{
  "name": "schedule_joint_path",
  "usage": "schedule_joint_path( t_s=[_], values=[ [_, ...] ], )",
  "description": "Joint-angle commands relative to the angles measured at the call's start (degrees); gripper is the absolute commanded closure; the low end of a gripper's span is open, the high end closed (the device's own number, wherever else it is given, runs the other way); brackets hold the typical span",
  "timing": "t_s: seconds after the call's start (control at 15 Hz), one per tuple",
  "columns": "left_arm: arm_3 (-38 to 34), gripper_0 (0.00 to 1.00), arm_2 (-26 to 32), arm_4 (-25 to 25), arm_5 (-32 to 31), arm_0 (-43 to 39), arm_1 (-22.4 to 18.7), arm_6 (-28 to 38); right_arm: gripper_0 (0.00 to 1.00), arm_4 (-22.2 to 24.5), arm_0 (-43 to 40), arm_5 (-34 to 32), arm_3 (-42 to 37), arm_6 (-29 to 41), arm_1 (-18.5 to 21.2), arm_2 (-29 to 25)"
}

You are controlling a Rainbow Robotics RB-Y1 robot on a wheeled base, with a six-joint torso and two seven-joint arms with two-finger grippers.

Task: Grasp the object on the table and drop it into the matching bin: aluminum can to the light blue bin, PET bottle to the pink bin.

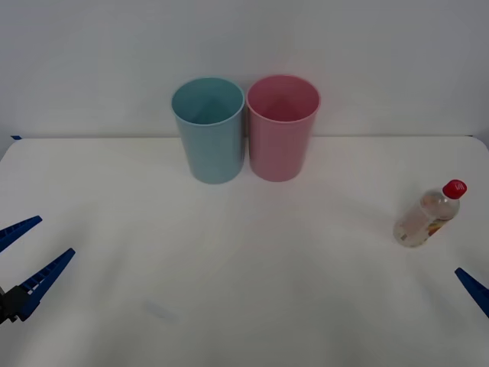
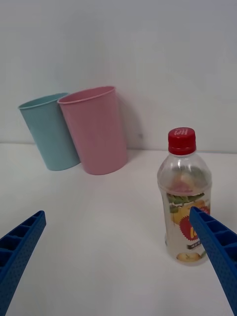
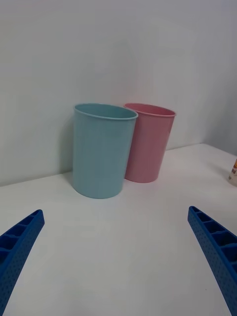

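Just ahead of the right gripper [image 2: 118, 261], its fingers spread wide and empty, the PET bottle [image 2: 184, 197] stands upright on the table [image 1: 244, 290]. The approach is under way; next it must close in and clamp, then carry to the pink bin [image 1: 281, 128]. The left gripper [image 1: 23, 256] waits, spread.

In the front view the right pincer [image 1: 475, 289] is cut by the frame's corner, with a single blue fingertip showing. The left pincer [image 1: 24, 256] runs off the left edge, a bit of its dark mount showing. In the left wrist view the PET bottle [image 3: 233, 172] is sliced by the edge, leaving a sliver of its label. In the right wrist view one finger [image 2: 215, 247] covers part of the bottle's label, whose print is too small to read. There the pink bin [image 2: 95, 130] overlaps the light blue bin [image 2: 47, 132].
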State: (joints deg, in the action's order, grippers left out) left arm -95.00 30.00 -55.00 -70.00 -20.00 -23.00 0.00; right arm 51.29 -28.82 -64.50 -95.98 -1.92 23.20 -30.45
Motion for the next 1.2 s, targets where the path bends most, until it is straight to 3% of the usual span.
schedule_joint_path(
  t_s=[0.07,0.4,0.67,0.87,1.2],
  values=[
    [0.0,0.00,0.0,0.0,0.0,0.0,0.0,0.0,0.00,-1.2,-1.9,3.2,0.0,-1.8,0.0,0.8],
    [0.0,0.00,0.0,0.0,0.0,0.0,0.0,0.0,0.00,-3.2,-3.8,9.9,0.0,-5.2,0.0,3.7],
    [0.0,0.00,0.0,0.0,0.0,0.0,0.0,0.0,0.00,-6.5,-3.9,17.2,0.0,-14.2,0.0,7.5],
    [0.0,0.00,0.0,0.0,0.0,0.0,0.0,0.0,0.00,-8.8,-3.6,22.3,0.0,-17.1,0.0,11.2],
    [0.0,0.00,0.0,0.0,0.0,0.0,0.0,0.0,0.00,-8.9,1.5,22.4,6.5,-18.4,-0.2,12.9]
  ],
)
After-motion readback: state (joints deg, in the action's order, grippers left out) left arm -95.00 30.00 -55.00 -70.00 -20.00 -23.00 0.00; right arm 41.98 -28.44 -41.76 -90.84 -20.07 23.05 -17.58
